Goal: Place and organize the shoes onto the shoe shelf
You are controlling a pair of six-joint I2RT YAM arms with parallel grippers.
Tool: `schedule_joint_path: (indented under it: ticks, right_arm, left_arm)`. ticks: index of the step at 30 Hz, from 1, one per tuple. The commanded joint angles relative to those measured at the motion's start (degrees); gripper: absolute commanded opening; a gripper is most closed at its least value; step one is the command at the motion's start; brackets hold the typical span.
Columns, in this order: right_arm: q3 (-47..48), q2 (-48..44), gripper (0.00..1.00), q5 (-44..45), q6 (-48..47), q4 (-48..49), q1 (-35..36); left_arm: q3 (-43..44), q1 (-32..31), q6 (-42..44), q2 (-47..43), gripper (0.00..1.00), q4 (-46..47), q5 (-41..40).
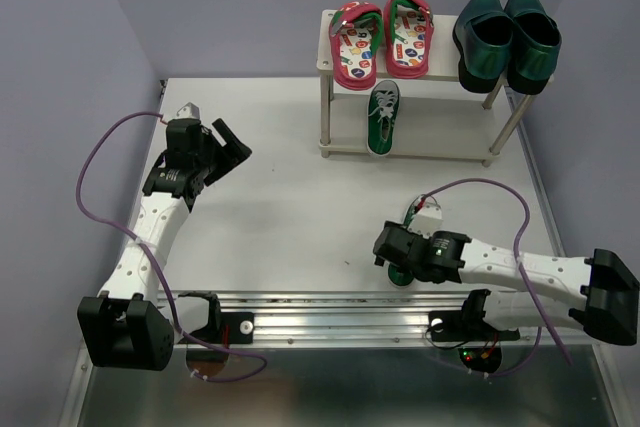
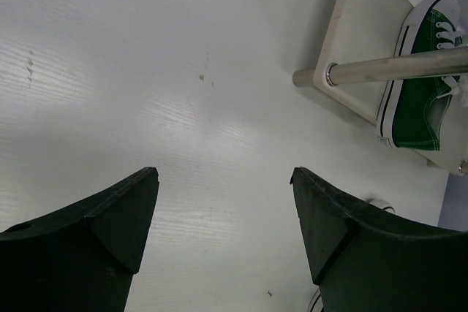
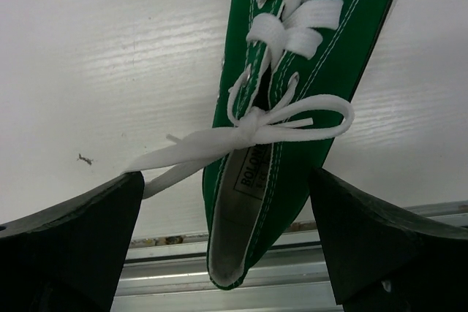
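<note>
White tabletop (image 1: 290, 207) meets purple walls. At the far side stands the shoe shelf (image 1: 327, 47): red flip-flops (image 1: 385, 37) and teal loafers (image 1: 508, 39) sit on its top board, and one green sneaker (image 1: 381, 119) on the lower tier. The second sneaker (image 3: 292, 107) lies by the front rail, between the wide-spread fingers of the right hand (image 3: 225, 174), with neither finger touching it. The left hand (image 2: 223, 169), also wide, hovers over bare tabletop left of the shelf.

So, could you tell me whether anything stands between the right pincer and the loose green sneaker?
Nothing visible does: the open right pincer hangs over the green sneaker, straddling it. Only its own loose lace trails toward one finger.
</note>
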Motion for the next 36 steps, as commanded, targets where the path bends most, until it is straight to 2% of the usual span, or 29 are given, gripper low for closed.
schedule_joint_path:
  ticks: [1, 2, 7, 8, 14, 22, 23, 27, 28, 29, 31, 32, 34, 36]
  right_arm:
    - [3.42, 2.05, 0.99, -2.94, 1.31, -1.71, 1.82]
    - [3.60, 3.18, 0.97, -3.38, 2.71, -2.76, 2.34]
    - [5.18, 5.83, 0.69, -4.27, 7.81, -6.36, 4.01]
    - [5.44, 6.18, 0.67, -4.35, 8.52, -6.98, 4.02]
    - [6.41, 7.94, 0.65, -4.09, 15.02, -13.92, 5.77]
    - [5.01, 6.18, 0.63, -4.79, 16.17, -12.35, 6.30]
    - [4.66, 6.18, 0.61, -4.79, 16.26, -12.00, 6.30]
    - [3.16, 5.92, 0.45, -4.27, 16.79, -9.80, 6.30]
    - [2.38, 5.66, 0.38, -4.01, 16.70, -9.19, 6.30]
    - [2.11, 5.40, 0.36, -3.92, 16.70, -8.23, 6.30]
    - [1.75, 4.87, 0.38, -3.56, 16.52, -8.21, 6.30]
    - [2.01, 4.78, 0.43, -3.22, 16.61, -8.91, 6.30]
    - [2.89, 4.78, 0.64, -1.64, 17.40, -11.28, 6.30]
    - [4.82, 4.34, 0.68, 0.90, 18.98, -15.76, 6.30]
  left_arm:
    - [-0.94, 0.05, 0.03, -0.31, 0.85, 2.21, 0.41]
    - [-0.94, -0.04, -0.06, -0.31, 0.84, 2.30, 0.41]
    - [-1.73, 0.05, -0.24, -0.57, 0.84, 2.74, 0.41]
    - [-1.82, -0.04, -0.24, -0.57, 0.85, 2.74, 0.49]
    - [-2.17, -0.04, -0.06, -1.01, 0.85, 2.83, 0.32]
    - [-2.26, 0.05, 0.29, -0.74, 0.84, 2.91, 0.14]
    - [-2.43, 0.05, 0.29, -0.83, 0.85, 3.00, 0.06]
    - [-2.70, 0.05, 0.11, -0.57, 0.85, 3.35, 0.41]
    - [-2.79, 0.05, 0.03, -0.48, 0.85, 3.44, 0.67]
    - [-2.79, 0.05, 0.03, -0.48, 0.84, 3.44, 0.76]
    - [-2.70, 0.05, -0.06, -0.57, 0.85, 3.53, 0.76]
    - [-2.70, -0.04, -0.06, -0.57, 0.85, 3.44, 0.76]
    - [-2.61, -0.04, -0.06, -0.66, 0.84, 3.53, 0.76]
    - [-2.61, -0.04, -0.06, -0.39, 0.85, 3.53, 0.84]
